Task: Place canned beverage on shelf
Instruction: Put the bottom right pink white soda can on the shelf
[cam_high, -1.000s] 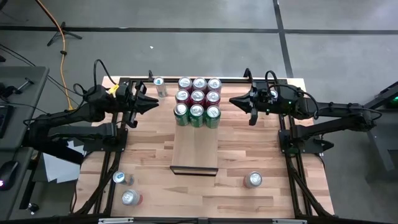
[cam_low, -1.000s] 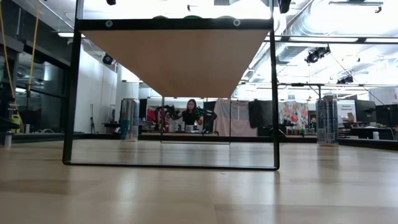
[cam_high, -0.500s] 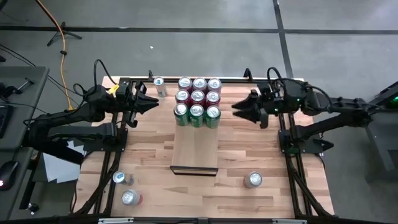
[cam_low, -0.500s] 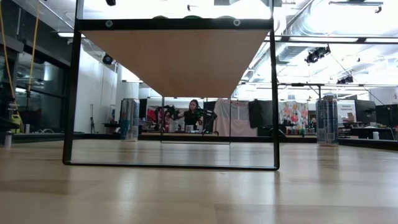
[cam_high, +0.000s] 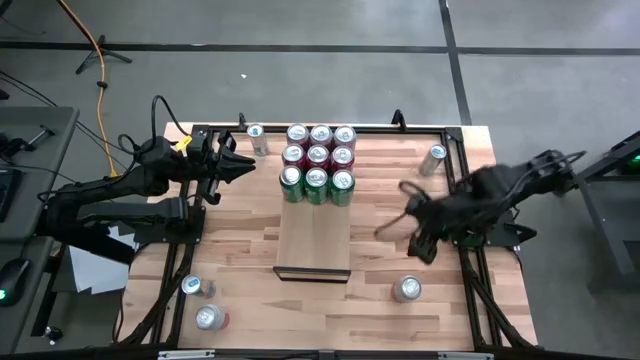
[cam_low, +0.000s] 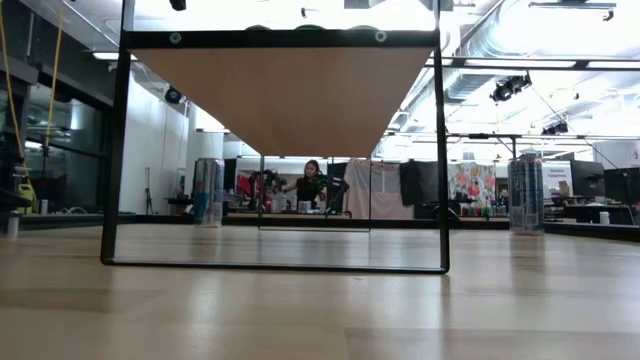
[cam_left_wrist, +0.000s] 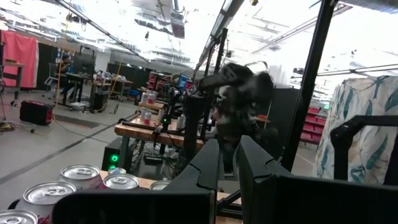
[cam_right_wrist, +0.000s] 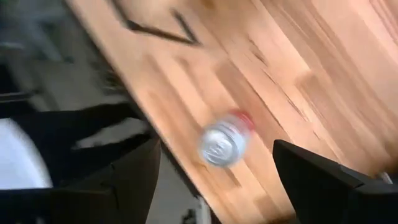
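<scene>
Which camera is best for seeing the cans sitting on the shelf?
The high view: it looks straight down on all nine cans grouped at the shelf's far end. The left wrist view catches only a few can tops. The low and right wrist views show none clearly.

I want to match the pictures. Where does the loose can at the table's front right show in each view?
High view: the can stands front right on the table.
Low view: not in it.
Left wrist view: not in it.
Right wrist view: mid-picture, probably the same can.
Shared landmark: the table's wooden top.
</scene>
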